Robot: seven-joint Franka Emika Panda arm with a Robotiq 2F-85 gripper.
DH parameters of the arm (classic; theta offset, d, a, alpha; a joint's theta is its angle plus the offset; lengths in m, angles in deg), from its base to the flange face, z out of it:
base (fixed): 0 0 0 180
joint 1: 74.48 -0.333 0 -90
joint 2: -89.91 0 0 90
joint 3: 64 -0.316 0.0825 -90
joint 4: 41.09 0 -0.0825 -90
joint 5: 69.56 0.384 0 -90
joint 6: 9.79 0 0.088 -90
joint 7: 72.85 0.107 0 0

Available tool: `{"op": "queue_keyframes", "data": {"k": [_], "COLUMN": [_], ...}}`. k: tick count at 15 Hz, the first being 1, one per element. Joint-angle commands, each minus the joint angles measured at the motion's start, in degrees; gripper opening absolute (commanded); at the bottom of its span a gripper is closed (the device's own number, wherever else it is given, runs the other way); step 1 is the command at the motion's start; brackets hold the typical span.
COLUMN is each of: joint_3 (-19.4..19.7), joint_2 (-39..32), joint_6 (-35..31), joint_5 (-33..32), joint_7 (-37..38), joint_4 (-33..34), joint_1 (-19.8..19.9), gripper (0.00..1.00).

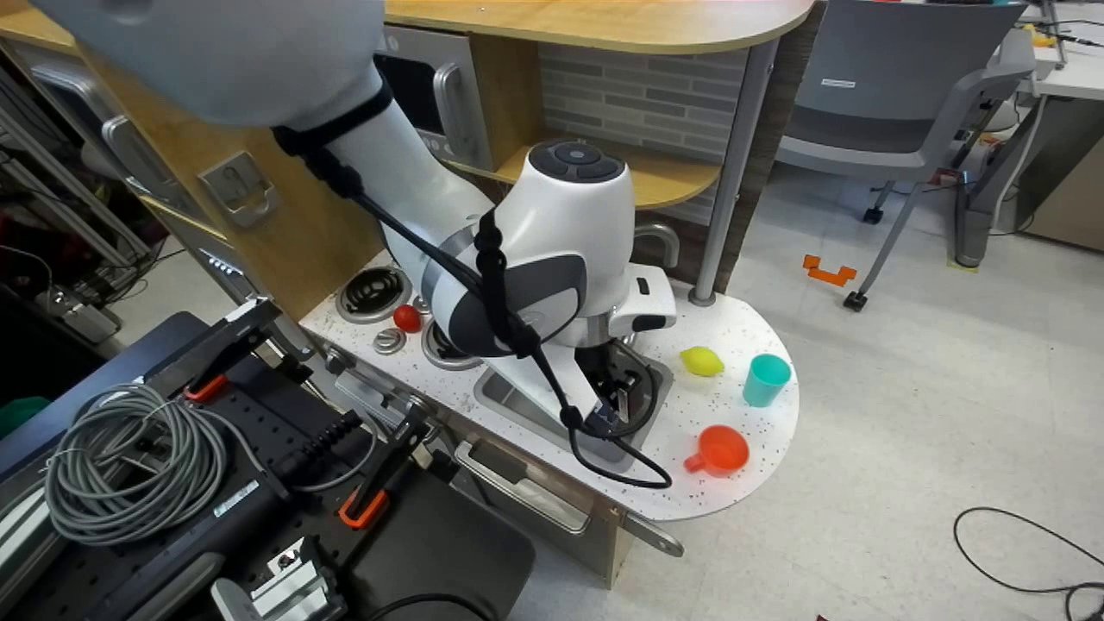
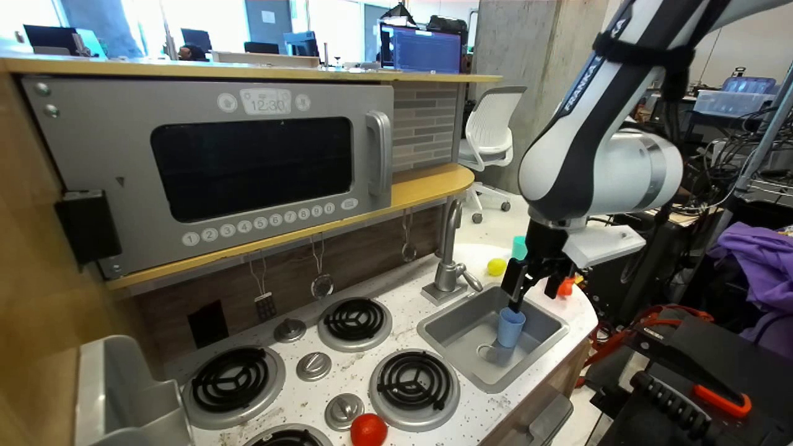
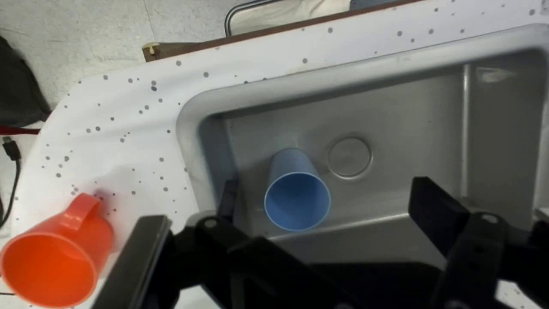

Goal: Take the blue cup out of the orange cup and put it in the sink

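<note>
With the blue cup [image 3: 297,195] upright in the sink [image 3: 399,128], as the task asks, the claw [image 3: 325,191] hangs above, spread wide and gripping nothing, presumably to leave it there, while the orange mug [image 3: 51,266] sits on the bench [image 3: 137,167].

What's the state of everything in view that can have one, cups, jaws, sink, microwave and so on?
Blue cup, upright in the sink, out of the orange cup
Orange cup, upright on the counter, looks empty
Turquoise cup, standing on the counter
Jaws, spread open, holding nothing
Sink, no water visible
Faucet, not running
Microwave door, shut
Background monitor, lit
</note>
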Motion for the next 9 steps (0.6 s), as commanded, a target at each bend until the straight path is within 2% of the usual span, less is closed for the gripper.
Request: {"op": "queue_keyframes", "data": {"k": [1,2,5,6,7,8,9], "joint_3": [-7.4,-9.8,-12.5,-12.2,-11.9,-10.6,-7.6], "joint_2": [12.3,15.0,24.2,27.6,30.5,32.6,33.2], "joint_6": [-4.5,-3.8,2.5,6.3,13.0,17.3,22.5], "joint_5": [2.7,3.7,5.6,5.9,6.5,7.9,7.4], "joint_7": [-6.8,-8.2,-10.5,-11.1,-12.9,-14.0,-13.8], "joint_4": [-13.7,-15.5,-19.6,-20.5,-21.2,-22.2,-21.0], "joint_1": [9.7,12.4,16.1,16.1,16.0,15.2,13.0], "gripper": [1.0,1.0,1.0,1.0,1.0,1.0,1.0]}}
